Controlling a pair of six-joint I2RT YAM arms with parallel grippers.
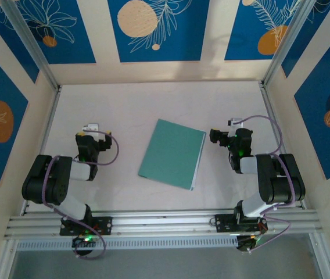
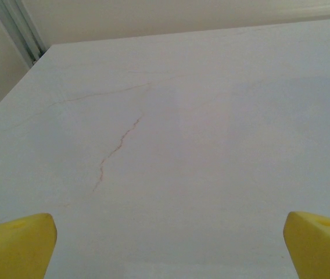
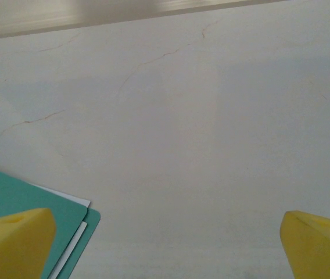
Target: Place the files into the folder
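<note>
The teal-green folder point(image 1: 172, 153) lies shut and flat in the middle of the table, turned a little clockwise. White edges of the files point(image 1: 197, 164) peek out along its right side. In the right wrist view the folder's corner point(image 3: 14, 200) sits at the lower left, with a white sliver of the files point(image 3: 67, 197) between its covers. My left gripper point(image 1: 91, 131) rests left of the folder, open, its yellow fingertips point(image 2: 15, 244) wide apart over bare table. My right gripper point(image 1: 216, 137) stands just right of the folder, open, with nothing between its fingertips point(image 3: 14, 241).
The pale table point(image 1: 130, 104) has thin cracks in its surface. Walls with blue panels point(image 1: 153, 29) close in the back and both sides. An aluminium rail point(image 1: 165, 222) runs along the near edge by the arm bases.
</note>
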